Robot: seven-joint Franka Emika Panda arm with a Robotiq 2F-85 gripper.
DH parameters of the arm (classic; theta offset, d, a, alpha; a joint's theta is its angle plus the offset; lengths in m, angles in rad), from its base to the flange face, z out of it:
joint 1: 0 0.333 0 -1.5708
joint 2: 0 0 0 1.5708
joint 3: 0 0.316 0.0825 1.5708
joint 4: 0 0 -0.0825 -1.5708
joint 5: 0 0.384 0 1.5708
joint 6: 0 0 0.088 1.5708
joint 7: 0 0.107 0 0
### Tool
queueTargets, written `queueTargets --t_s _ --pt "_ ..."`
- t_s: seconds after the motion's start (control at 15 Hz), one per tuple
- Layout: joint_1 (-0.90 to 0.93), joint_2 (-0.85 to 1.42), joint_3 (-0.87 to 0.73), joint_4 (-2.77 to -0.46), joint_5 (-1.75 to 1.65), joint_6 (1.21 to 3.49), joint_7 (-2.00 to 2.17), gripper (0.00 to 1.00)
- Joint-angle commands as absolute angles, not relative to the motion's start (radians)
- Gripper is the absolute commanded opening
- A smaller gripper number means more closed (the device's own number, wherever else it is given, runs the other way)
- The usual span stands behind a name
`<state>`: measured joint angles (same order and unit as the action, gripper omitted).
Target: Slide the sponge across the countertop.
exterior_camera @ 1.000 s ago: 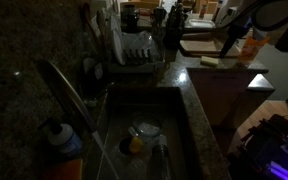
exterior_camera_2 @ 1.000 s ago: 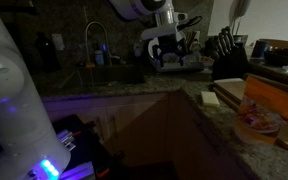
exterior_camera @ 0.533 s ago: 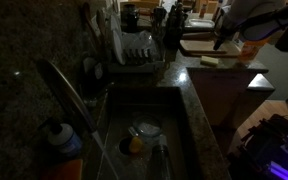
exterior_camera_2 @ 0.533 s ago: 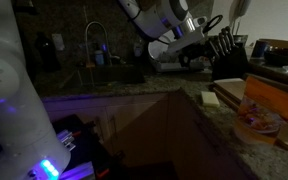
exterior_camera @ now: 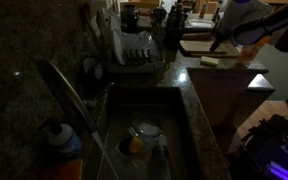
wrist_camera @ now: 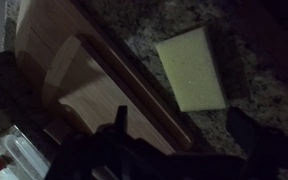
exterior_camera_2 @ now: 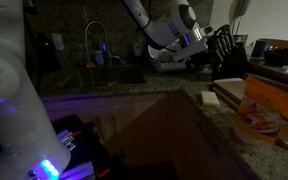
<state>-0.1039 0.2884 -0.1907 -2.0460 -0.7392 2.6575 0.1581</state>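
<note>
The sponge (wrist_camera: 191, 68) is a pale yellowish flat pad lying on the dark speckled countertop (wrist_camera: 249, 45), right beside the edge of a pale wooden board (wrist_camera: 74, 70). It also shows in both exterior views (exterior_camera: 211, 61) (exterior_camera_2: 209, 98). My gripper (wrist_camera: 184, 128) is open and empty, with its two dark fingers spread wide. It hovers above the countertop a short way from the sponge and does not touch it. In the exterior views the gripper (exterior_camera: 218, 42) (exterior_camera_2: 200, 52) hangs above the board and the sponge.
A sink (exterior_camera: 134, 120) with dishes and an orange-yellow object lies below a faucet (exterior_camera: 66, 88). A dish rack (exterior_camera: 134, 50) stands behind it. A knife block (exterior_camera_2: 226, 44) and an orange-lidded container (exterior_camera_2: 259, 110) stand near the sponge. The countertop edge (exterior_camera: 206, 120) is close by.
The arm has shifted and come down a little over the board and sponge, and the gripper still hangs over them.
</note>
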Motion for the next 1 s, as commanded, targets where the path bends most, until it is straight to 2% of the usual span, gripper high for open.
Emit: queueTargets --t_s 0.0,0.2,0.33,0.4,0.6,0.67,0.93 --pt "-0.214 0.347 -0.076 -2.033 -0.530 2.646 -0.090 1.00" --pt "-0.309 0.453 0.002 -1.934 -0.331 2.533 -0.332 1.00" --pt "-0.300 0.502 -0.032 -1.870 -0.266 2.434 -0.482 1.00" --pt "-0.348 0.517 0.008 -1.846 -0.270 2.416 -0.554 1.00" --pt "-0.344 0.532 -0.002 -1.829 -0.249 2.480 -0.751 1.00" --pt "-0.304 0.518 -0.048 -1.858 -0.260 2.475 -0.651 1.00" --pt "-0.300 0.505 -0.049 -1.869 -0.240 2.486 -0.641 1.00"
